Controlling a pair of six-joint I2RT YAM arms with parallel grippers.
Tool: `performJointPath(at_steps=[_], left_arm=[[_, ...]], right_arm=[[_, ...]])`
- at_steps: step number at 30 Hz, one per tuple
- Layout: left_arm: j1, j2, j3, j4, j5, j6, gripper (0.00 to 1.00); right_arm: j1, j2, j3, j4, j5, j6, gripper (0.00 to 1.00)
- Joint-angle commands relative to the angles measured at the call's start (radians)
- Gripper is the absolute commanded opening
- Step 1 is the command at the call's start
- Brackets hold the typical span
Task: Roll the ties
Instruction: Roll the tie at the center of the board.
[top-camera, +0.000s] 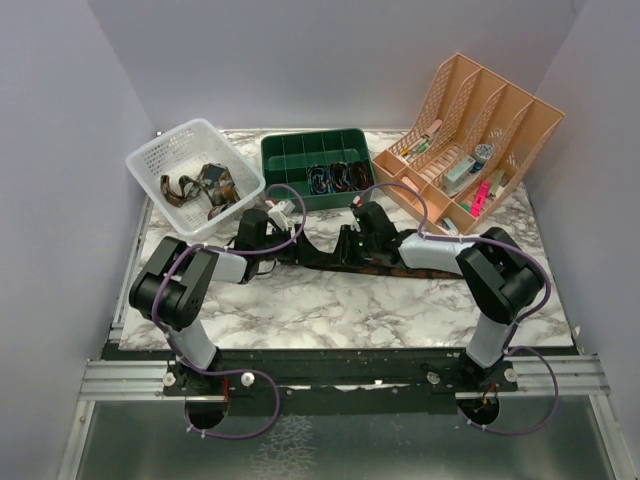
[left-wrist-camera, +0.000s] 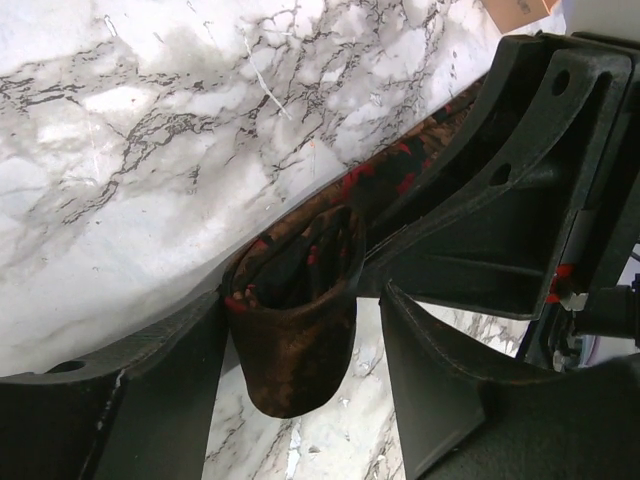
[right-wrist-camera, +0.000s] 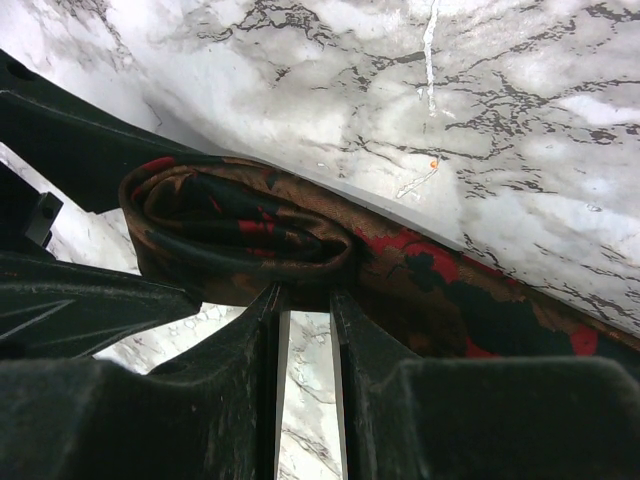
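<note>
Two arms reach inward, low over mid-table. Left gripper (left-wrist-camera: 300, 302) has its jaws moderately wide around the rolled end of a dark brown, red-patterned tie (left-wrist-camera: 295, 345). Right gripper (right-wrist-camera: 305, 300) has narrow jaws with tips against the roll; can't tell if they pinch cloth. The tie's loose length trails across the marble table (top-camera: 330, 310). Far side: white basket (top-camera: 160, 160) holding more ties, green tray (top-camera: 275, 150), peach file rack (top-camera: 520, 110). Grey walls.
</note>
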Motion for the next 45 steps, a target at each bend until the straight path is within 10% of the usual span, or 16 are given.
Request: performJointPath(at_steps=[1, 9, 25, 45], left_arm=[[0.008, 0.018, 0.008, 0.029, 0.071, 0.024, 0.6], [0.008, 0.013, 0.002, 0.028, 0.085, 0.03, 0.63], [0.007, -0.062, 0.026, -0.122, -0.056, 0.027, 0.0], [-0.003, -0.201, 0.28, -0.931, -0.547, 0.253, 0.0]], right_arm=[[-0.009, 0.03, 0.013, 0.002, -0.018, 0.012, 0.29], [-0.013, 0.032, 0.021, -0.005, -0.022, 0.009, 0.29], [-0.026, -0.069, 0.03, -0.043, -0.034, -0.004, 0.45], [-0.056, -0.181, 0.034, -0.151, 0.074, -0.08, 0.5]])
